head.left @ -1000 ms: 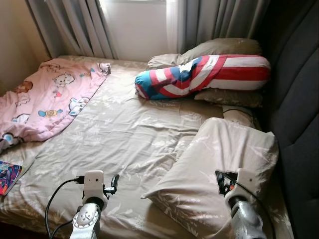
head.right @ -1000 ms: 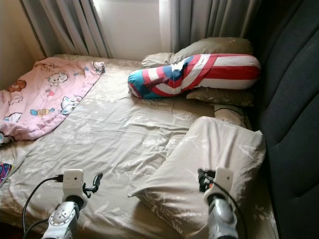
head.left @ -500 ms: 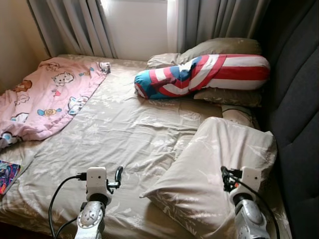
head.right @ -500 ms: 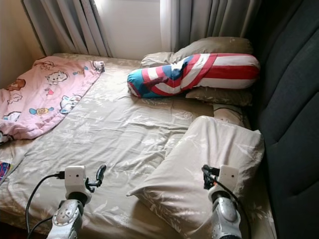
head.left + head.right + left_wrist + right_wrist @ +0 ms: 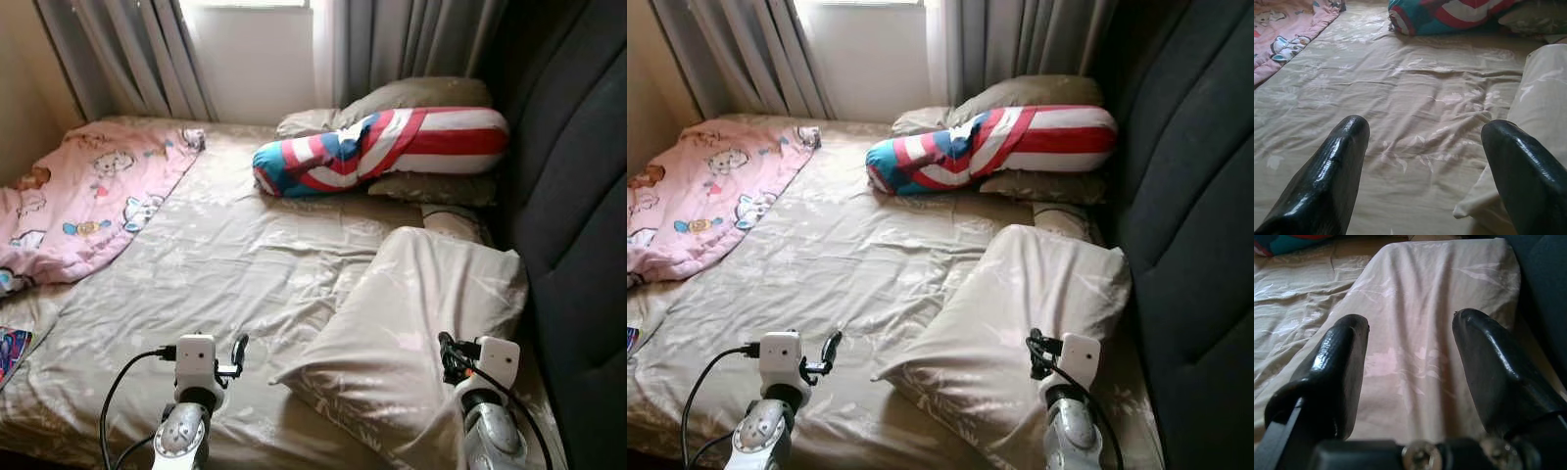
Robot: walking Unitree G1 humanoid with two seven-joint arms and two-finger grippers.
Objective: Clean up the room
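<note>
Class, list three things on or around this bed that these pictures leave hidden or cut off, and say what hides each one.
1. Colourful item at the bed's left edge: cut off by the frame, head views.
2. Small cushion: mostly hidden behind the beige pillow.
3. Pink blanket: its left end runs out of frame.
4. Olive pillows: partly covered by the striped bolster.

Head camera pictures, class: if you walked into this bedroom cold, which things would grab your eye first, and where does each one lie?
The red, white and blue striped bolster stands out first, lying across the beige pillows at the head of the bed by the curtains. Next comes the pink cartoon blanket, crumpled over the bed's left side. Nearest the robot, a big beige pillow lies askew beside the dark headboard, with the right end effector over it, fingers open.
</note>
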